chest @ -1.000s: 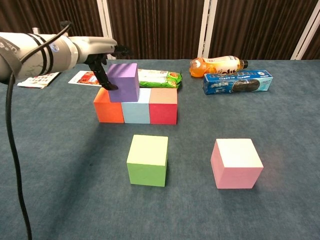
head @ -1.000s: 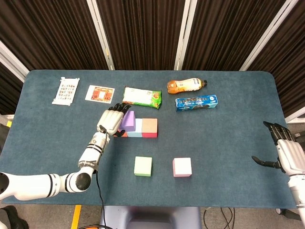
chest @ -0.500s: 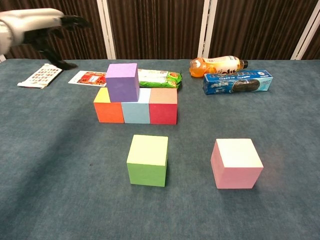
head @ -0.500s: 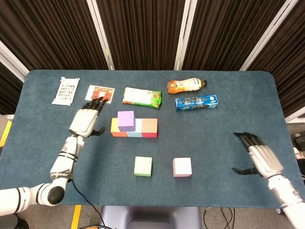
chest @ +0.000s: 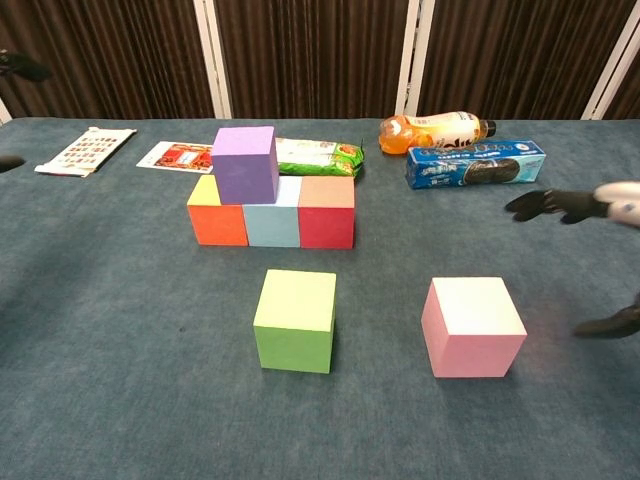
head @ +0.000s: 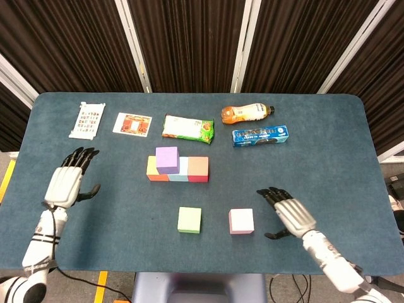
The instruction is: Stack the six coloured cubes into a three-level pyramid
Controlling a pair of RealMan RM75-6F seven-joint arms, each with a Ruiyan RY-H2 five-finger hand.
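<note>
Both hands (head: 66, 183) (head: 291, 214) spread, empty; blue packet (head: 260, 135) lettering unreadable.

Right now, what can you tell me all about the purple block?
The purple block is a plain cube with a matte look, lighter on top and darker on its front. It sits level on the second layer, resting across the orange block and light blue block of the bottom row. Neither hand touches it.
</note>
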